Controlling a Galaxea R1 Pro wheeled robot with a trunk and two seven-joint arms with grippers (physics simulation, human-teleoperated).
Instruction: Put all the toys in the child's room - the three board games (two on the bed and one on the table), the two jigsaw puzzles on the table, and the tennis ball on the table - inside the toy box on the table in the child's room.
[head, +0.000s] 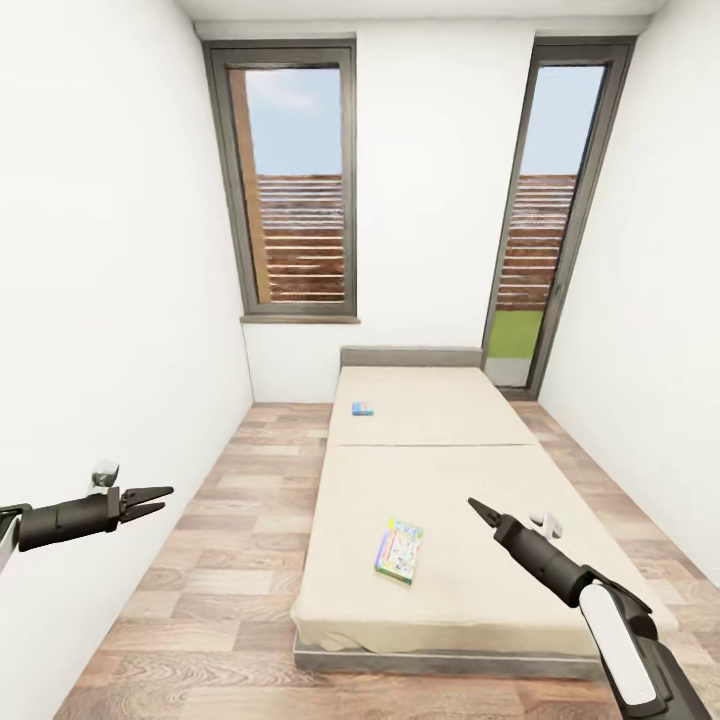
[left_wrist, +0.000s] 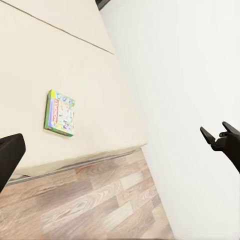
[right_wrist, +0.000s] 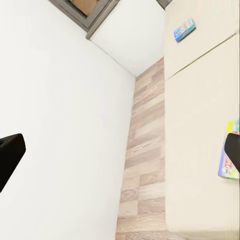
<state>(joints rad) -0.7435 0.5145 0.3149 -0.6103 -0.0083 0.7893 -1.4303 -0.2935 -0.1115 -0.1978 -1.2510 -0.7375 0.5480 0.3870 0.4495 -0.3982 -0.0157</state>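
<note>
Facing the bed (head: 440, 600) from its foot end, both arms raised and empty, likely a carry-free transit pose. Left claw (head: 158, 501) out over the wood floor (head: 230, 560) beside the bed, jaws wide open, gripping nothing. Right claw (head: 479, 511) over the near mattress half, fingers wide open, also empty. Large pale-green board game (head: 399, 550) flat on the near mattress, just ahead and inboard of the right claw, closest pick and the likely first target. Small blue board game (head: 363, 409) flat on the far mattress half, well beyond both claws, near the edge on the left claw's side. Both lying flat, so edge grip or slide to the mattress edge probably needed. Small white thing just outboard of the right claw, part of the robot's own wrist.
</note>
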